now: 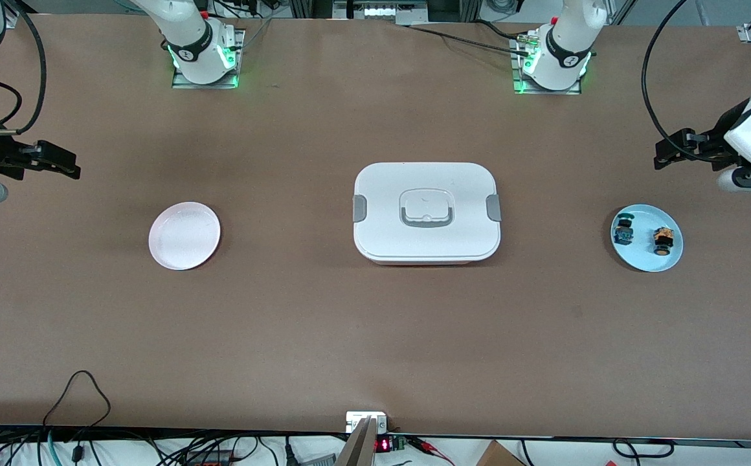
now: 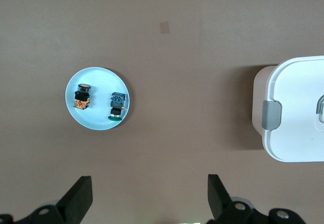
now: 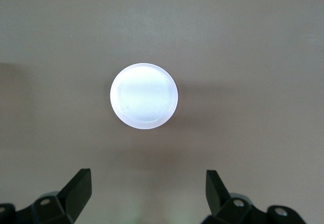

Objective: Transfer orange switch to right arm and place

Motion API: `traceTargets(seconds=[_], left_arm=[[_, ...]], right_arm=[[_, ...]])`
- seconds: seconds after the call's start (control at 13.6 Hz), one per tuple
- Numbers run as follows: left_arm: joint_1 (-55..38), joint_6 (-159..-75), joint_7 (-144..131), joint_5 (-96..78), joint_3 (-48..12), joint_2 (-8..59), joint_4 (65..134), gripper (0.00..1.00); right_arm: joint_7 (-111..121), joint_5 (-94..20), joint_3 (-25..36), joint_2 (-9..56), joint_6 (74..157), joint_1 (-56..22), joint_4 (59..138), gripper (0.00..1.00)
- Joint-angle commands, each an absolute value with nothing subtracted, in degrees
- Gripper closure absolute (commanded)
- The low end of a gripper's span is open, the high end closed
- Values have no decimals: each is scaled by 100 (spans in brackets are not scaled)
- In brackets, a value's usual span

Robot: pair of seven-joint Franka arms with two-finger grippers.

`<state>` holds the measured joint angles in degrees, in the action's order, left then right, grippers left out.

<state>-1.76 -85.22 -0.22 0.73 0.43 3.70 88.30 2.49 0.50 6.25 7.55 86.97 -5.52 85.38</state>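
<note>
At the left edge of the front view, the right gripper [image 1: 58, 162] hung above bare table, up and away from the pink plate [image 1: 184, 235]. In the right wrist view its fingers [image 3: 76, 191] stood spread wide, with nothing between them, and the pink plate [image 3: 144, 96] lay at the frame's centre.

In the middle of the front view sat a white lidded box [image 1: 426, 212] with grey clips at its two ends and a handle set in the lid.

At the right of the front view, a blue plate [image 1: 646, 259] carried two small switches, apart from each other: the blue switch [image 1: 623, 232] and the orange switch [image 1: 662, 240], the orange one lying toward the left arm's end of the table. The left gripper [image 1: 670, 154] hung at the upper right of that view, above the table close to the blue plate. In the left wrist view its fingers [image 2: 78, 198] were spread wide and held nothing, and the orange switch [image 2: 82, 97] lay on the plate [image 2: 98, 123] left of centre.
</note>
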Motion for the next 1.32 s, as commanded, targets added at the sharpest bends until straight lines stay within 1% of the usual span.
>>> traceTargets(seconds=[0.0, 0.66, 1.03, 1.25], left_arm=[[-150, -8359, 26, 44, 26, 466, 8639, 0], [-79, -8376, 273, -44, 70, 466, 8666, 0], [-62, -7981, 482, -35, 62, 440, 8789, 0], [-9, -7980, 1061, 44, 79, 422, 8973, 0]], right_arm=[[290, 141, 598, 694, 8613, -554, 8517, 0], [281, 132, 562, 686, 8613, -580, 8508, 0], [281, 141, 589, 694, 8666, -571, 8508, 0], [273, 141, 589, 694, 8666, -571, 8508, 0]])
